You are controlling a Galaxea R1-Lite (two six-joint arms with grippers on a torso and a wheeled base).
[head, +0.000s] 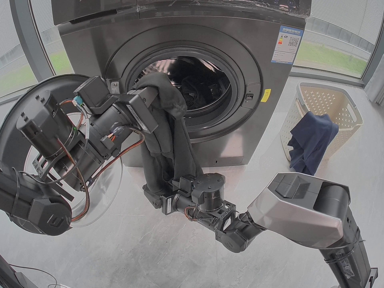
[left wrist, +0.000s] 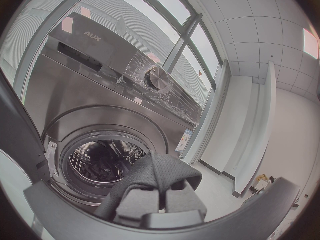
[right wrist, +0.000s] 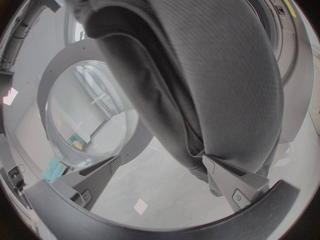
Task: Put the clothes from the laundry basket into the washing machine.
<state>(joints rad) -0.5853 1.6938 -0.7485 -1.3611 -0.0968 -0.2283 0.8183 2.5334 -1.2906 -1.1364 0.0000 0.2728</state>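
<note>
a bright room, pale glossy floor, tall windows behind the washer, its door swung open to the robot's left.

the left gripper is pinched together on a fold of the grey garment, the cloth draped over both fingers, held just in front of the drum mouth. from there the garment hangs in a long limp drop down the washer's front. at its lower end sits the right gripper, fingers apart – one pad touching the hanging hem, the other clear of it, nothing clamped.

it looks a light, soft knit, all slump and no stiffness – it will fold wherever it is let go, and the trailing length could catch on the drum's lip. i'd judge the best hold is a bunched pinch low on the hang, to lift the tail in with the top.

off to the right, the basket stands near the washer with a navy cloth slung over its rim.
</note>
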